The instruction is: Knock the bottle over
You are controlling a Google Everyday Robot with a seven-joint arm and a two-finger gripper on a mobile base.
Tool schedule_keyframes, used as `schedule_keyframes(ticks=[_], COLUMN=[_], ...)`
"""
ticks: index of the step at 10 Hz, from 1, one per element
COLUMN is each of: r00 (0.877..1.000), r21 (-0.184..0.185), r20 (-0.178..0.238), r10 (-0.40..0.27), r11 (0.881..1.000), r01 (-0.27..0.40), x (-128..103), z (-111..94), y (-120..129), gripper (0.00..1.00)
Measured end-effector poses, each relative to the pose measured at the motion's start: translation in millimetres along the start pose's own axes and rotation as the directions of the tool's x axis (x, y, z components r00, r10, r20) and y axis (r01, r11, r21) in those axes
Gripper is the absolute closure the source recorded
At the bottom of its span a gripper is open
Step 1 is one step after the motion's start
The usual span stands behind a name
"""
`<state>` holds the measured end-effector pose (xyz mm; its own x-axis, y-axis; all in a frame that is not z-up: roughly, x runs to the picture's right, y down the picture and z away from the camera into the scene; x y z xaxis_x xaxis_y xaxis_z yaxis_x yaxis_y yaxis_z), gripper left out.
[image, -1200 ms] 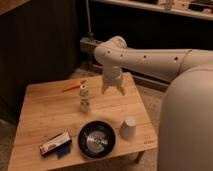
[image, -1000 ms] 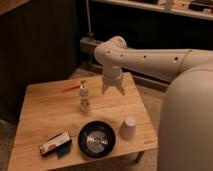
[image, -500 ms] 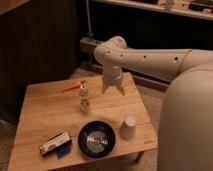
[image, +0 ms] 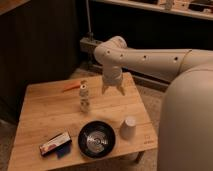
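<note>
The bottle [image: 84,96] is small, slim and pale with a whitish cap, and stands upright near the middle of the wooden table [image: 40,117]. My gripper [image: 113,90] hangs from the white arm to the right of the bottle, above the table's far right part, and is apart from the bottle. Its two fingers point down with a gap between them, and nothing is held.
A white cup [image: 128,128] stands upside down at the front right. A dark bowl [image: 96,139] sits at the front middle. A red and white packet [image: 55,144] lies at the front left. An orange stick [image: 71,86] lies behind the bottle.
</note>
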<state>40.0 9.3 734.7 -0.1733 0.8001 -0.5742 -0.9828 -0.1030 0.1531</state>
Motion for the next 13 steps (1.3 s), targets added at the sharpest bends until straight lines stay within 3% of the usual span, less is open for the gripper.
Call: schedule_keyframes(ticks=[8, 9, 13], r00=[1.0, 0.999, 0.988], r21=[-0.006, -0.01, -0.04], r20=[-0.002, 0.005, 0.006], r10=[-0.01, -0.034, -0.153], r11=[1.0, 0.999, 0.987], r01=[0.01, 0.034, 0.153], x=[-4.2, -16.4, -41.8], z=[2.5, 9.7, 38.0], y=[1.0, 6.7, 79.7], gripper=[0.36, 0.45, 0.85])
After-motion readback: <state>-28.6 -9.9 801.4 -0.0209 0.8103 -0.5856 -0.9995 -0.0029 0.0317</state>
